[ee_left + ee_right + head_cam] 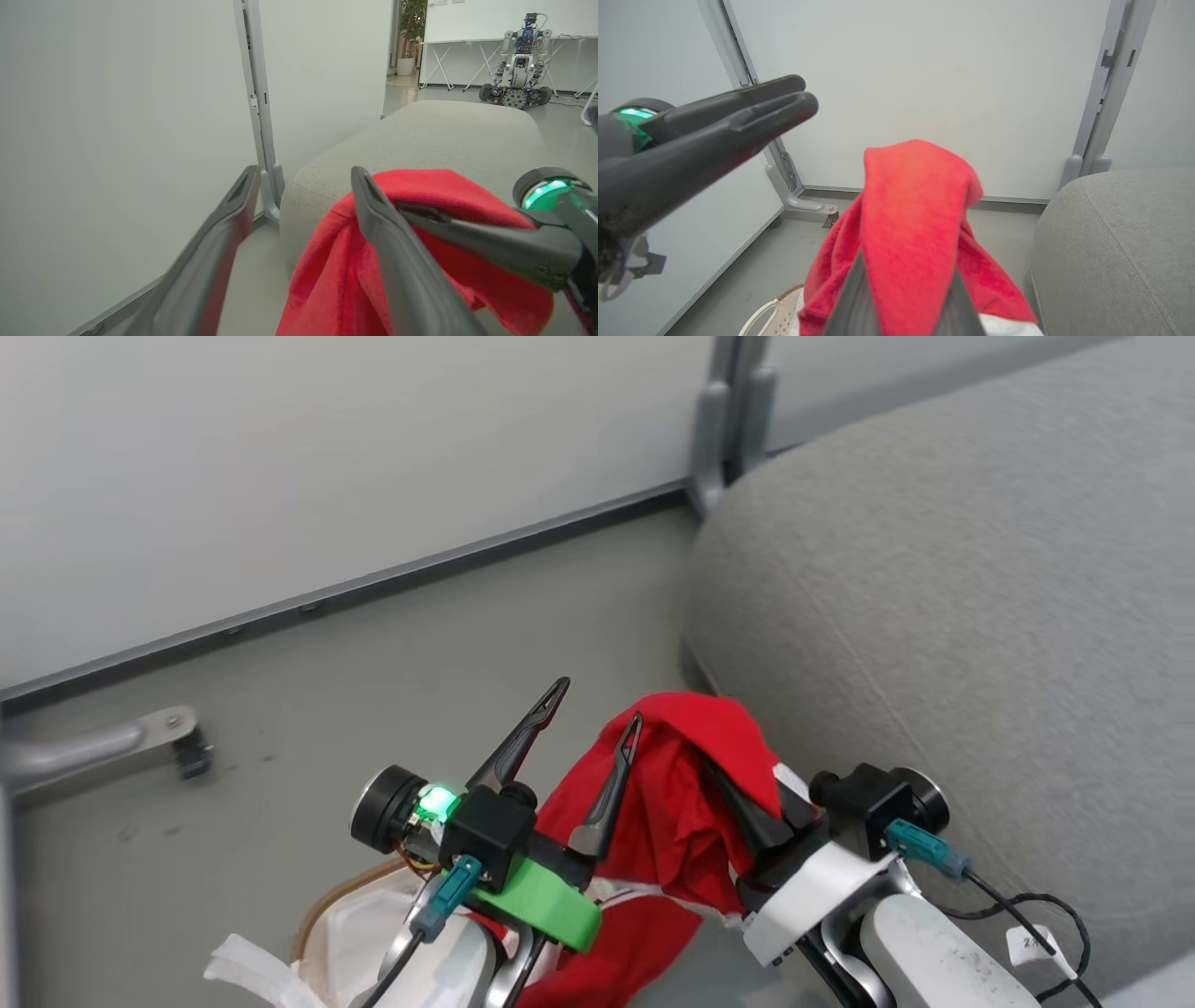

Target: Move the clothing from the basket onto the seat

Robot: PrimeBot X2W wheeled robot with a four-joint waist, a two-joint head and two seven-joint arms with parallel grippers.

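Peeking from under the left arm, the basket (322,907) sits on the floor. Above it the left gripper (597,705) has its jaws wide and empty. Just beside it, the right gripper (754,823) has its jaws clamped on the clothing (681,793), which drapes over them in the air, near the seat (934,616) but not on it
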